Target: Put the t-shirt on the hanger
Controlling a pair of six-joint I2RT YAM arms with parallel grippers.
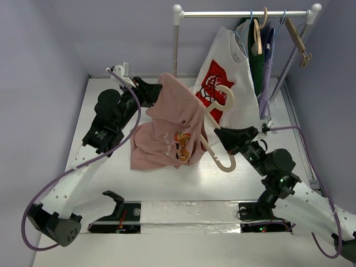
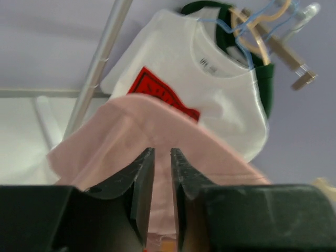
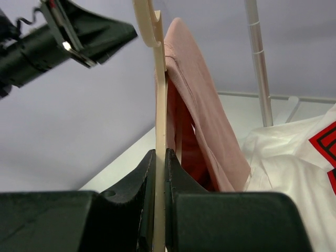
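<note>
Dusty-pink short-sleeved t-shirt (image 1: 161, 139) with a small orange-brown chest print, the only one of its colour, hangs bunched above the middle of the white bench (image 1: 183, 186). Part of it lies over one arm of the single pale cream curved hanger (image 3: 160, 121). Nearest, two arm bases sit at the bench's front edge. The right gripper (image 3: 160, 160) is clamped on the hanger's flat body, holding it tilted. The left gripper (image 2: 163, 155), at the shirt's raised upper edge, has its jaws almost together with pink cloth showing in the slit; whether it pinches the cloth I cannot tell. Farther back stands one white clothes rack (image 1: 245, 13) carrying one white t-shirt with a red print (image 1: 236, 72), one dark green garment (image 1: 257, 61) and two wooden hangers (image 1: 297, 39). Plain pale lilac walls (image 1: 44, 55) enclose the space.
</note>
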